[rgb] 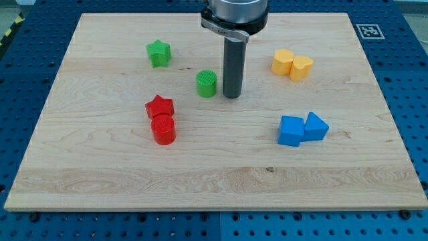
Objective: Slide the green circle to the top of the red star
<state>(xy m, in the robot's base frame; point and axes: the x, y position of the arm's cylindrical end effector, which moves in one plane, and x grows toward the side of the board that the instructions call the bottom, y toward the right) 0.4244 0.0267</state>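
The green circle [206, 84] stands on the wooden board a little above the board's middle. The red star [159, 106] lies below it and to the view's left, touching a red circle [163, 129] just under it. My tip [231, 96] rests on the board right next to the green circle, on its right side, a small gap apart. The rod rises straight up from the tip to the arm's mount at the view's top.
A green star [159, 53] lies at the upper left. A yellow hexagon [283, 61] and a yellow heart-like block [301, 67] touch at the upper right. A blue cube [291, 130] and a blue triangle [315, 126] touch at the right.
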